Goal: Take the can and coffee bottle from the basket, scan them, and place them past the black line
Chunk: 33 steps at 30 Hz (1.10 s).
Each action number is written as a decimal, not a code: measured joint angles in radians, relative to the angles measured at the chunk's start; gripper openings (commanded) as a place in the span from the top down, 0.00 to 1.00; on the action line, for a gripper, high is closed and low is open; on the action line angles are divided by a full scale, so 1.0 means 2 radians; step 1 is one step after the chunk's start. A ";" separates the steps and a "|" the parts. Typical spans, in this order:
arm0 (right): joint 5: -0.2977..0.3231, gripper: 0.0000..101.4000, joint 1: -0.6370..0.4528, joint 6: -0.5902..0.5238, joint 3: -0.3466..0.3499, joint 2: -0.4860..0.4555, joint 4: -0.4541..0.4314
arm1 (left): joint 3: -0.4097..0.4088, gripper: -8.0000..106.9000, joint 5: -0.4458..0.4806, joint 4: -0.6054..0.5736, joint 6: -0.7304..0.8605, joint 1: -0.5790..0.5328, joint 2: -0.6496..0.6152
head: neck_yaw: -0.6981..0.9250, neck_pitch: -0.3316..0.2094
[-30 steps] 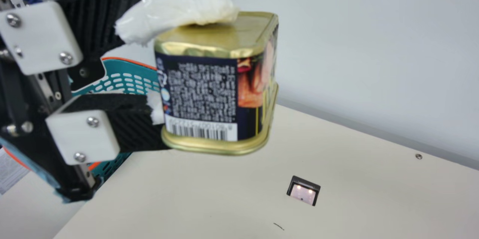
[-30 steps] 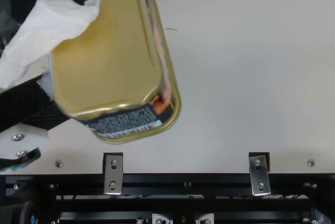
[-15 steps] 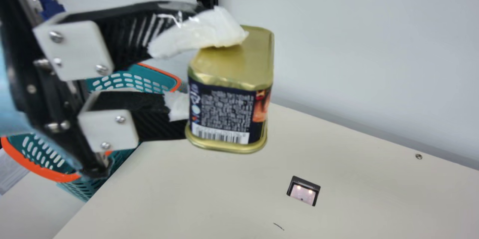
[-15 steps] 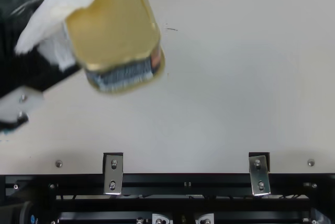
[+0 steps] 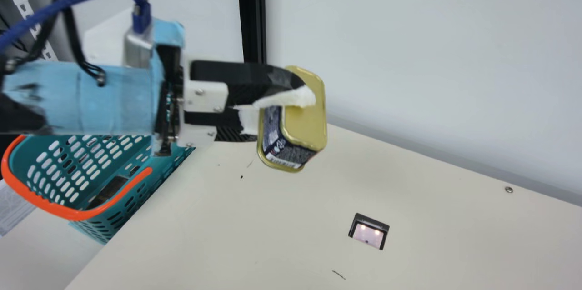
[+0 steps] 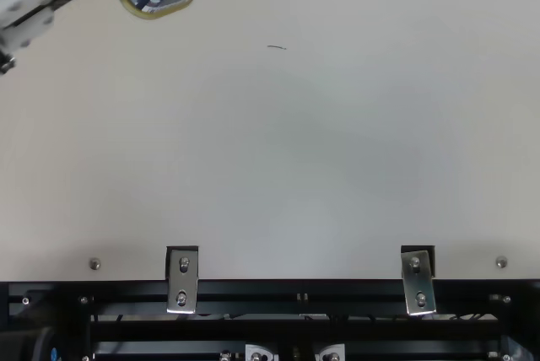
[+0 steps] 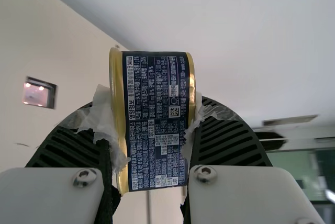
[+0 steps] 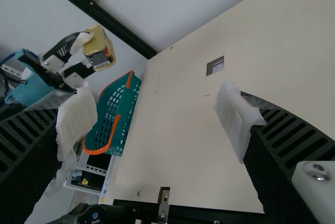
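In the main view the blue-covered left arm (image 5: 104,99) lies roughly level from nine o'clock; its left gripper (image 5: 284,110) points to three o'clock, ribbed fingers (image 5: 245,83) parted and clamping; in the right wrist view the right gripper (image 8: 155,116) gapes wide, its white-wrapped fingertips (image 8: 76,122) well apart

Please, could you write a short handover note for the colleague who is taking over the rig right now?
Left tool: closed on the can, holding it in the air.
Right tool: open, nothing between its fingers.
Basket: a dark item inside; I cannot tell if it is the coffee bottle.
Done: can is out of the basket. Scan at the scanner: not possible to confirm.
Left: check can's scan, place it past the black line; then the bottle likewise.
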 measured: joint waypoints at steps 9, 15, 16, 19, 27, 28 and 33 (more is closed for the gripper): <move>0.000 0.00 0.000 0.000 0.000 0.000 0.000 | 0.026 0.84 -0.121 0.060 0.105 -0.088 0.033 | 0.000 0.000; 0.000 0.00 0.000 0.000 0.000 0.000 0.000 | 0.033 0.84 -0.171 0.064 0.114 -0.106 0.040 | 0.000 0.000; 0.000 0.00 0.000 0.000 0.000 0.000 0.000 | 0.033 0.84 -0.171 0.064 0.114 -0.106 0.040 | 0.000 0.003; 0.000 0.00 0.000 0.000 0.000 0.000 0.000 | 0.033 0.84 -0.170 0.064 0.114 -0.106 0.040 | 0.000 0.003; 0.000 0.00 0.000 0.000 0.000 0.000 0.000 | 0.030 0.84 -0.179 0.081 0.109 -0.111 0.040 | 0.000 0.000; 0.000 0.00 0.000 0.000 0.000 0.000 0.000 | 0.030 0.84 -0.184 0.085 0.111 -0.115 0.040 | 0.000 0.003; 0.000 0.00 0.000 0.000 0.000 0.000 0.000 | 0.045 0.84 -0.220 0.088 0.134 -0.146 0.028 | 0.000 0.003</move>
